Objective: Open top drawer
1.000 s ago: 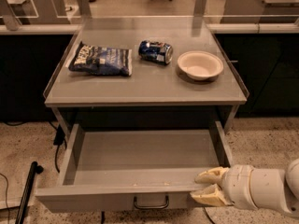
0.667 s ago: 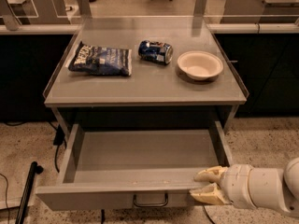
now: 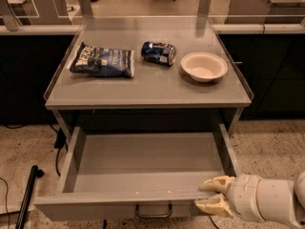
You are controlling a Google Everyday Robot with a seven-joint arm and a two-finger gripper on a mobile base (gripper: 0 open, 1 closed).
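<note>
Grey drawer [image 3: 147, 161] under the desk [image 3: 143, 87] stands pulled far out, so opening looks done. Pincer [image 3: 202, 195], jaws apart, sits at its front's right end; only backing away seems left.

From my seat I see the top drawer [image 3: 143, 159] pulled well out from under the desk [image 3: 147, 87], its grey tray floor showing and its small dark loop handle [image 3: 153, 212] at the centre of the front panel. The gripper [image 3: 202, 196] sits low on the right, at the right end of the drawer's front and apart from the handle, its tan jaws spread, one over the front's top edge and one in front of the panel. On the desk lie a dark blue snack bag [image 3: 102, 61] at left, a blue can [image 3: 158, 52] on its side in the middle, and a white bowl [image 3: 204, 66] at right.
</note>
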